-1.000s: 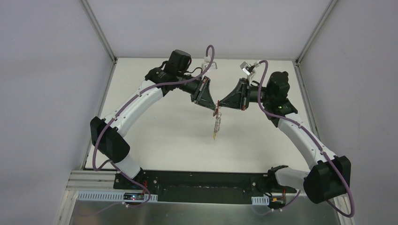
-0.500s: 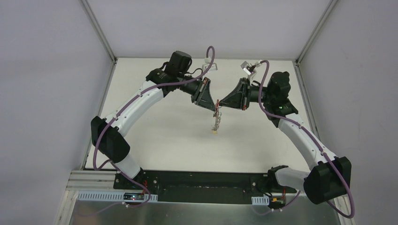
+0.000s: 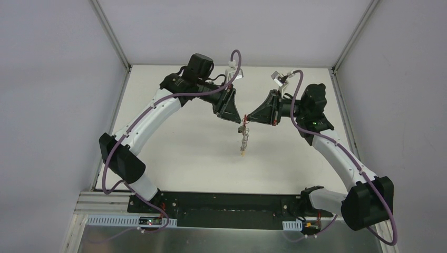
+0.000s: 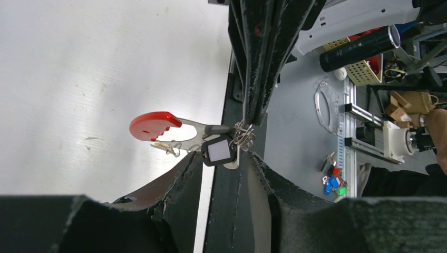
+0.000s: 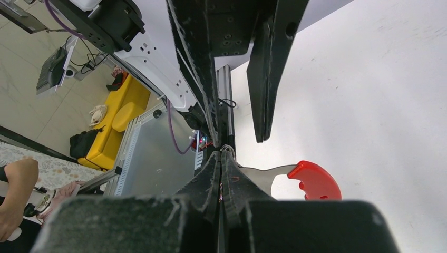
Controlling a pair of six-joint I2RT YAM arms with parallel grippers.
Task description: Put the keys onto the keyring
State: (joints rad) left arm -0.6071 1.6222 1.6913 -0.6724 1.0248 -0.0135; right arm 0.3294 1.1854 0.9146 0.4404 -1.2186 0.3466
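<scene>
Right end effector (image 3: 246,121) clenched on keys (image 3: 243,141) above table (image 3: 174,150); left end effector (image 3: 239,119) released.

Enclosed on three sides by pale lilac-grey walls (image 3: 52,79), joined at the rear corners by aluminium posts (image 3: 111,34). Floored by a matt white table (image 3: 174,153), evenly lit, with faint shadows only. Fronted by a black base plate (image 3: 226,203) and a bare metal sheet (image 3: 226,240). Glimpsed beyond: beige tiled floor (image 5: 29,113), yellow sofa (image 5: 125,101), cluttered grey surface (image 4: 295,158).
</scene>
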